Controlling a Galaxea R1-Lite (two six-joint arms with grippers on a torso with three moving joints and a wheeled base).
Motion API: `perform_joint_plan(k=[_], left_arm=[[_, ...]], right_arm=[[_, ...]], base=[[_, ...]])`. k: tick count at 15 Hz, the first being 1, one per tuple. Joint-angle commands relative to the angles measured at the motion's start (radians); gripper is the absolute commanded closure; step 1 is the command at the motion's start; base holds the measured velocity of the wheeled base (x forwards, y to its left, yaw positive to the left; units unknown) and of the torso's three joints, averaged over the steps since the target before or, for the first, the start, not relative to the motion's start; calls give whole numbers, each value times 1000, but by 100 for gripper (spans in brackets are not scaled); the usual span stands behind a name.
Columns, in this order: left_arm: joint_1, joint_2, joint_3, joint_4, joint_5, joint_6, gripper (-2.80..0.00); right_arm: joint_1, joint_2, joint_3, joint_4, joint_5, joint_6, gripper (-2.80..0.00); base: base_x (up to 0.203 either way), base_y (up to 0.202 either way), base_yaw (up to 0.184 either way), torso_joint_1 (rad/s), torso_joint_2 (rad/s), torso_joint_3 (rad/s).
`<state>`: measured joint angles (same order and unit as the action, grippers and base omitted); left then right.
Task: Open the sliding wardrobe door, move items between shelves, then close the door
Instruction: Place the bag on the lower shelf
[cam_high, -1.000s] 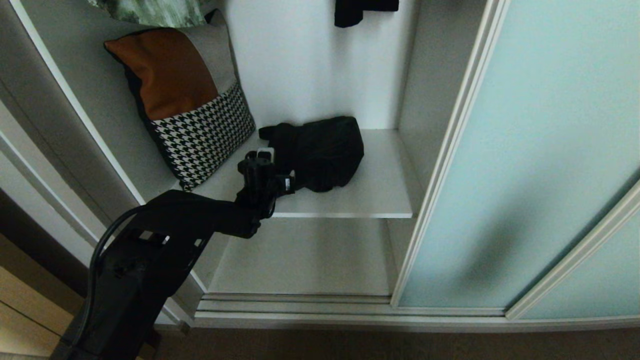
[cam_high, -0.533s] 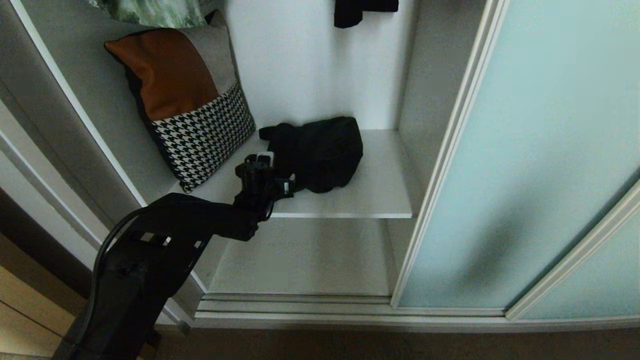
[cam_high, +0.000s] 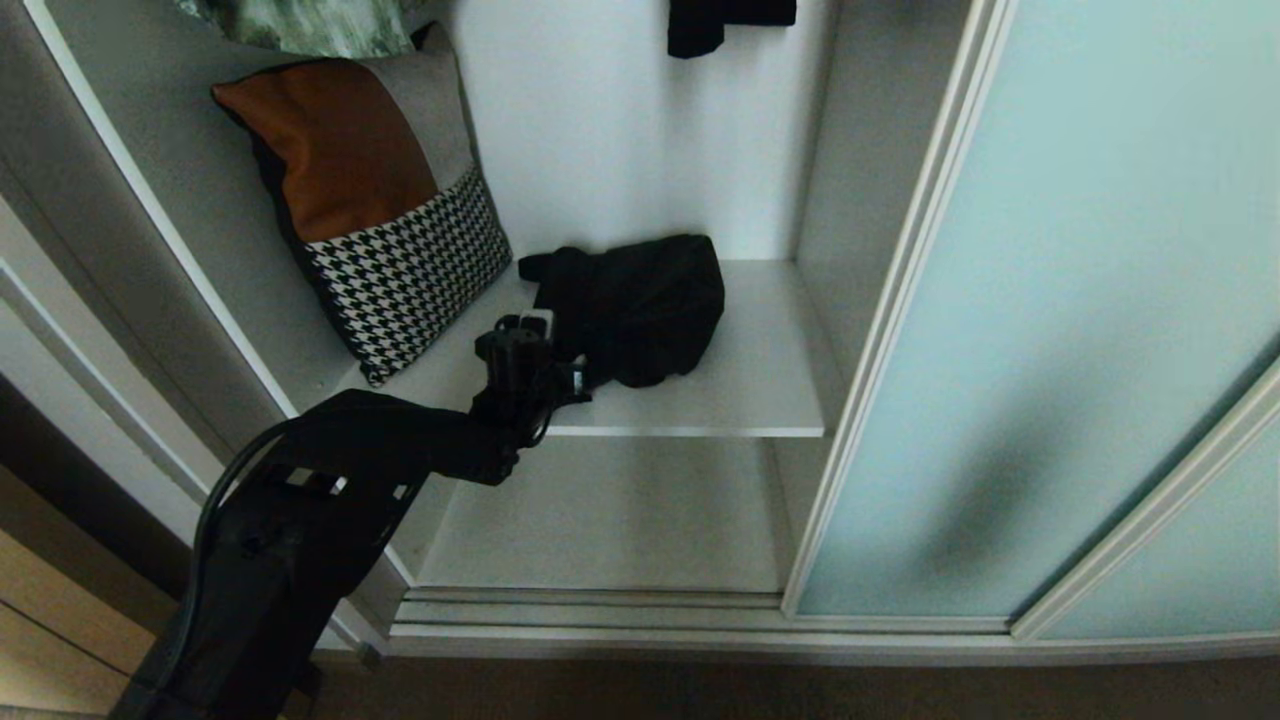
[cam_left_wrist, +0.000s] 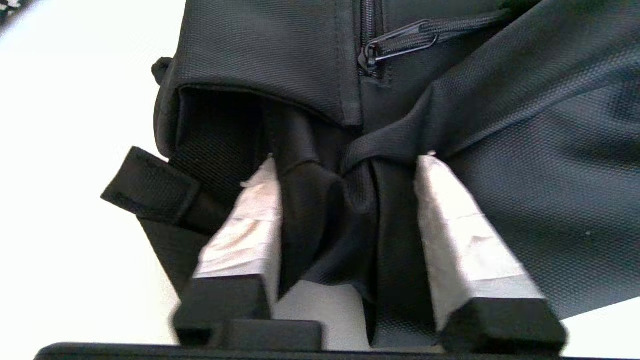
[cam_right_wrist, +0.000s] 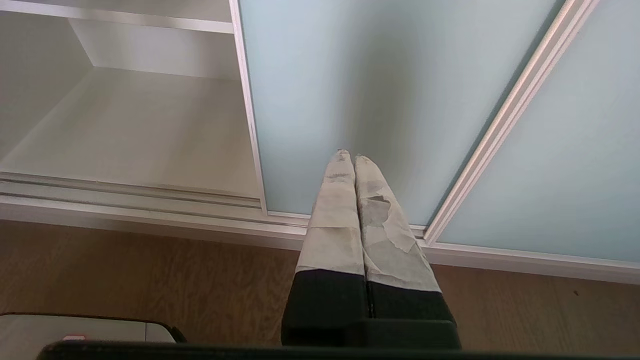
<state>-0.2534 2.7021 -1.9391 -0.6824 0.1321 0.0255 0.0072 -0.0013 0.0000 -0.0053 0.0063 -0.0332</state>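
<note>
With the black bag (cam_high: 635, 305) lying on the upper shelf (cam_high: 760, 385) right of the cushion (cam_high: 385, 215), the left gripper (cam_left_wrist: 345, 215), half open astride its bunched straps, should close firmly before lifting.

Head cam looks down into the open wardrobe; left wrist cam's jammed right up against the black bag (cam_left_wrist: 450, 100); right wrist cam sits low facing the glass door (cam_right_wrist: 380, 90), which the head cam catches too.

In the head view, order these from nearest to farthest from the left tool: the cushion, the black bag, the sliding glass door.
From the left tool:
1. Black bag, straddled by its open fingers on the shelf.
2. Cushion, leaning at the shelf's left.
3. Sliding glass door, far right.
</note>
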Motion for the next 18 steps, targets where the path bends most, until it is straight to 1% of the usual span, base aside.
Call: perform_joint_plan(k=[1, 2, 4, 5, 7, 8, 11, 13, 14, 16, 18], left_arm=[[-1, -6, 0, -9, 4, -13, 0], [-1, -23, 1, -10, 8, -29, 0], [-5, -83, 2, -10, 18, -80, 0], [-10, -109, 3, -15, 35, -99, 0], [-20, -160, 20, -38, 115, -112, 0], [-25, -199, 38, -35, 128, -114, 0], [-52, -370, 170, -13, 138, -116, 0], [-69, -455, 295, -16, 138, -126, 0], [-72, -508, 356, -26, 135, -139, 0], [-90, -611, 439, -29, 134, -183, 0], [-114, -722, 506, 6, 135, -206, 0]], right_arm=[[0, -2, 0, -1, 1, 0, 0], [0, -2, 0, -1, 0, -1, 0], [0, -2, 0, -1, 0, 1, 0], [0, -2, 0, -1, 1, -1, 0], [0, -2, 0, -1, 0, -1, 0], [0, -2, 0, -1, 1, -1, 0], [0, -2, 0, -1, 1, -1, 0], [0, -2, 0, -1, 1, -1, 0], [0, -2, 0, -1, 0, -1, 0], [0, -2, 0, -1, 0, -1, 0], [0, -2, 0, -1, 0, -1, 0]], base=[[0, 0, 0, 0, 0, 0], [0, 0, 0, 0, 0, 0], [0, 0, 0, 0, 0, 0], [0, 0, 0, 0, 0, 0], [0, 0, 0, 0, 0, 0], [0, 0, 0, 0, 0, 0], [0, 0, 0, 0, 0, 0], [0, 0, 0, 0, 0, 0], [0, 0, 0, 0, 0, 0], [0, 0, 0, 0, 0, 0], [0, 0, 0, 0, 0, 0]])
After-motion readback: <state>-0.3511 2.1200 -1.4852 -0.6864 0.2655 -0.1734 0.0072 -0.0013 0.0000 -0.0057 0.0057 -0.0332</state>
